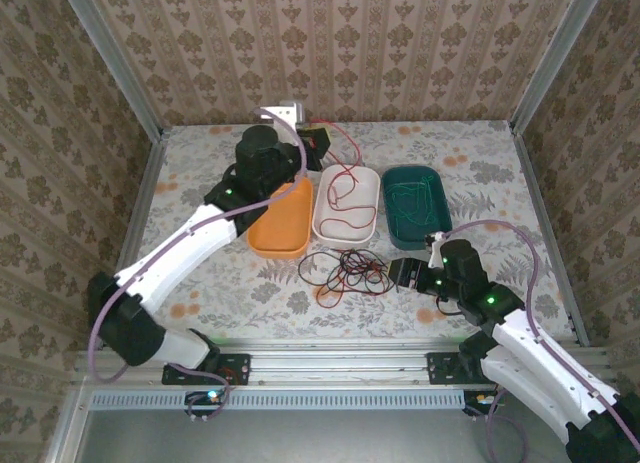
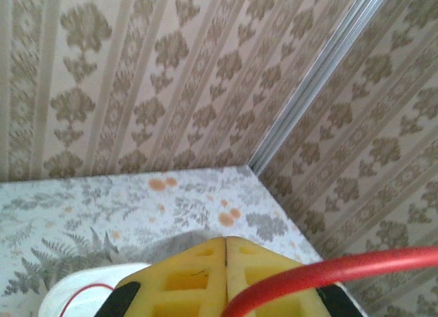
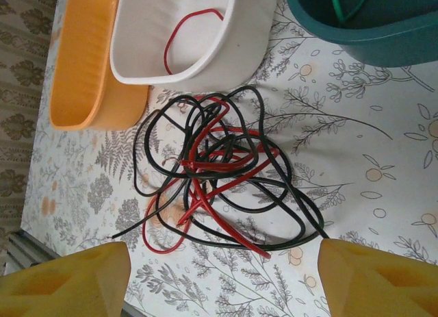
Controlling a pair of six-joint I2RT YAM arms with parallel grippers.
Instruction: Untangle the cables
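Left hand pinches a red cable that runs down into the white tray; green cable lies in the teal tray; right hand is spread over the black and red knot left to undo on the surface.

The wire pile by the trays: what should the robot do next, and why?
Probably ease the open right gripper onto an outer black loop of the pile, which lies just ahead of it; the left gripper is shut on a red wire.
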